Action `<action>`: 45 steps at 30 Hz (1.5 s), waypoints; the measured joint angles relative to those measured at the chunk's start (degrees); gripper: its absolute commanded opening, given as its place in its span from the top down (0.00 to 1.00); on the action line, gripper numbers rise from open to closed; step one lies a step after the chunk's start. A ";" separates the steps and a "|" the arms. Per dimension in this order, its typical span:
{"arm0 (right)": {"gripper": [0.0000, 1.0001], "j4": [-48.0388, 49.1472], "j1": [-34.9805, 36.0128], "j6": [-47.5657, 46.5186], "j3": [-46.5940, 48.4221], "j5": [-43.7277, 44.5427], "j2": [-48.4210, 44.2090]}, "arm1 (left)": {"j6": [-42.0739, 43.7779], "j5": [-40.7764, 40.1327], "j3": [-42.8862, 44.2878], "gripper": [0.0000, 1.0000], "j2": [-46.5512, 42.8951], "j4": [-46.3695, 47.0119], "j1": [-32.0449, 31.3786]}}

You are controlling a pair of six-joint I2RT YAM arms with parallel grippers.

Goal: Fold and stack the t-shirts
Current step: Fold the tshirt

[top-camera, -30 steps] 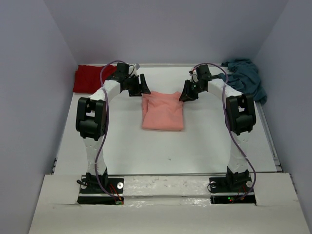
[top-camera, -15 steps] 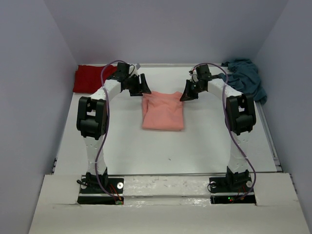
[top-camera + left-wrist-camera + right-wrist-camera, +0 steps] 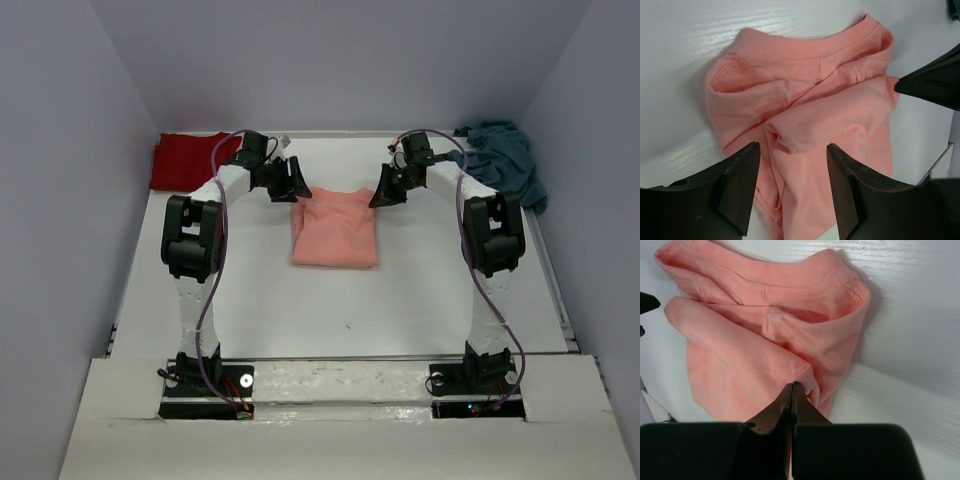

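**Both grippers at the pink shirt's collar end**

The salmon-pink t-shirt point(image 3: 335, 230) is lying in the middle of the table point(image 3: 400, 300). It is a soft, rumpled oblong, its long axis running near to far and its ribbed collar at the far end. Both arms are reaching that end, neither nearer. The right gripper point(image 3: 792, 386) is closing tight, apparently pinching the far-right fold. The left gripper point(image 3: 792, 150) is hanging open over the far-left corner. Beyond, the dark red t-shirt point(image 3: 185, 160) is lying flat at far left and the teal-blue t-shirt point(image 3: 505, 160) crumpled at far right.
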 measured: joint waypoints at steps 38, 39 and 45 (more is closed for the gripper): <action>0.99 -0.02 0.00 0.00 0.52 -0.02 0.33 | -0.33 1.31 4.46 0.84 5.38 -2.82 -1.03; 0.99 -0.02 0.00 0.00 0.52 -0.02 0.33 | -0.28 1.36 4.61 0.87 5.42 -2.91 -1.03; 0.99 0.00 0.00 0.00 0.52 -0.02 0.35 | -0.11 1.57 4.63 0.92 5.66 -3.50 -1.03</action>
